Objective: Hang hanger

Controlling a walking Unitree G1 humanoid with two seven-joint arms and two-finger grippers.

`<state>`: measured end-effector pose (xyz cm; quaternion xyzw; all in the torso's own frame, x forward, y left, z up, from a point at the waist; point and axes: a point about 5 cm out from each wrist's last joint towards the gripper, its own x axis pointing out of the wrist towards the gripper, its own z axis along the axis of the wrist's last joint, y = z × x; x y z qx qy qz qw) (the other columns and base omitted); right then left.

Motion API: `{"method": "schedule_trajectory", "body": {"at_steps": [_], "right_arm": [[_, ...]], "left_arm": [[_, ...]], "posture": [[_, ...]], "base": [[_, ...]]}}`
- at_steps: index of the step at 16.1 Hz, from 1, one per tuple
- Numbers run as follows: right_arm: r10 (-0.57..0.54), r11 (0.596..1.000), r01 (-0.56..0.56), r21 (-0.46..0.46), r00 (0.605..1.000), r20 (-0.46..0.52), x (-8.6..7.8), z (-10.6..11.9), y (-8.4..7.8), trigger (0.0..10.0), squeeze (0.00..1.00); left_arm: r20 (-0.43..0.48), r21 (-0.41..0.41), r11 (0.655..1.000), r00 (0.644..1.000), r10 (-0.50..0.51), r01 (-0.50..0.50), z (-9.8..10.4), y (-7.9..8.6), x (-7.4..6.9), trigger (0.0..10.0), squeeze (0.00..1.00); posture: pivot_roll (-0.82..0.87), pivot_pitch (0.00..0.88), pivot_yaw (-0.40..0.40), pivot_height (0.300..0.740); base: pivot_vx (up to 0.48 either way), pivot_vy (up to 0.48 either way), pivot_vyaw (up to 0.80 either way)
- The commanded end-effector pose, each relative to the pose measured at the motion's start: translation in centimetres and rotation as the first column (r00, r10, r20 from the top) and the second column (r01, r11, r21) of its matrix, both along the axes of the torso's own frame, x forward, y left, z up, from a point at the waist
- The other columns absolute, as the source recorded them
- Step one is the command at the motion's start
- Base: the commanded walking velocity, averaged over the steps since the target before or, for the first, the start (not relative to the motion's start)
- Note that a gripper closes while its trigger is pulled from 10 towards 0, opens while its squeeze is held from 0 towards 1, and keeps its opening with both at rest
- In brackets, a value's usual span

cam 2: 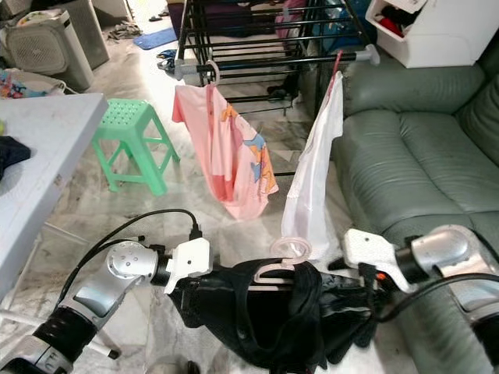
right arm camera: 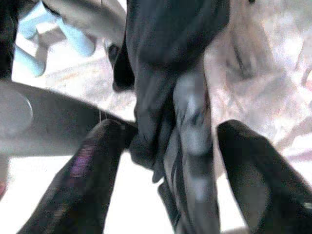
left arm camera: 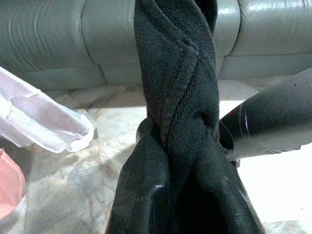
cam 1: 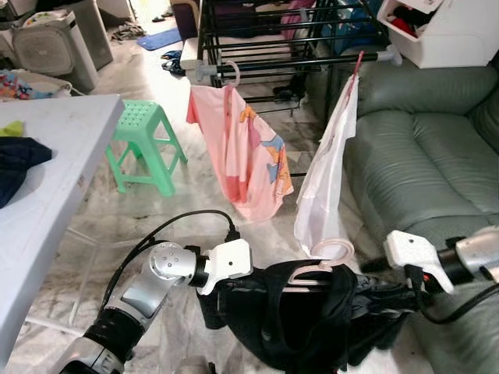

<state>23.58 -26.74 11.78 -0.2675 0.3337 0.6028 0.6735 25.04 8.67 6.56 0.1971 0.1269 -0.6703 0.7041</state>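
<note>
the pink hanger (cam 1: pixel 316 269) sits low in front of the robot, between the 2 arms, with a black garment (cam 1: pixel 296 319) draped over it and its hook standing free above the cloth. that free hook is what must catch the rail, so holding the load from both sides keeps it upright and level.

the left gripper (left arm camera: pixel 170 161) is clamped on a twisted bunch of the black cloth at the left end. the right gripper (right arm camera: pixel 187 161) has its 2 fingers spread wide, with a fold of the cloth and something pale between them, so it seems to steady more than pinch.

ahead stands the drying rack (cam 1: pixel 288 39), its front rail already carrying a pink shirt (cam 1: pixel 238 148) and a white garment (cam 1: pixel 327 179). the stretch of rail between them looks like the likely spot. a grey sofa (cam 1: pixel 425 148) is at the right, a green stool (cam 1: pixel 144 144) and a white table (cam 1: pixel 54 164) at the left.
</note>
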Motion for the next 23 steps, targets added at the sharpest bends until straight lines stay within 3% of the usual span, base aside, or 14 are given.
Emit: {"method": "schedule_trajectory", "body": {"at_steps": [1,4,8,15,23], "right_arm": [[0.034,0.999,-0.034,-0.030,0.999,-0.011,-0.1,-0.1,-0.1,0.0,0.00],[0.033,0.999,-0.032,-0.015,0.999,0.007,0.5,-1.4,0.7,0.0,0.00],[0.040,0.999,-0.040,0.005,0.998,0.044,1.6,-1.5,1.3,0.0,0.00],[0.062,0.998,-0.062,-0.018,0.998,0.000,1.6,-1.2,0.3,0.0,0.00],[0.059,0.998,-0.059,0.011,0.998,-0.001,1.7,-1.4,0.5,0.0,0.00]], "left_arm": [[0.049,-0.033,0.999,0.999,-0.023,0.024,1.5,-0.4,0.7,10.0,0.00],[0.047,-0.049,0.998,0.999,-0.027,0.029,1.8,-0.8,0.7,10.0,0.00],[0.047,-0.050,0.998,0.998,-0.032,0.035,1.7,-1.0,0.6,10.0,0.00],[0.050,-0.039,0.999,0.998,-0.031,0.033,1.4,-1.0,0.5,10.0,0.00],[0.054,-0.042,0.999,0.998,-0.023,0.025,1.2,-1.3,0.6,10.0,0.00]], "posture": [[-0.08,0.000,0.018,0.740],[-0.08,0.000,0.017,0.740],[-0.08,0.000,0.012,0.740],[-0.08,0.000,0.010,0.740],[-0.09,0.000,0.010,0.740]], "base": [[0.000,0.000,0.00],[0.000,0.000,0.00],[0.000,0.000,0.00],[0.000,0.000,0.00],[0.000,0.000,0.00]]}}
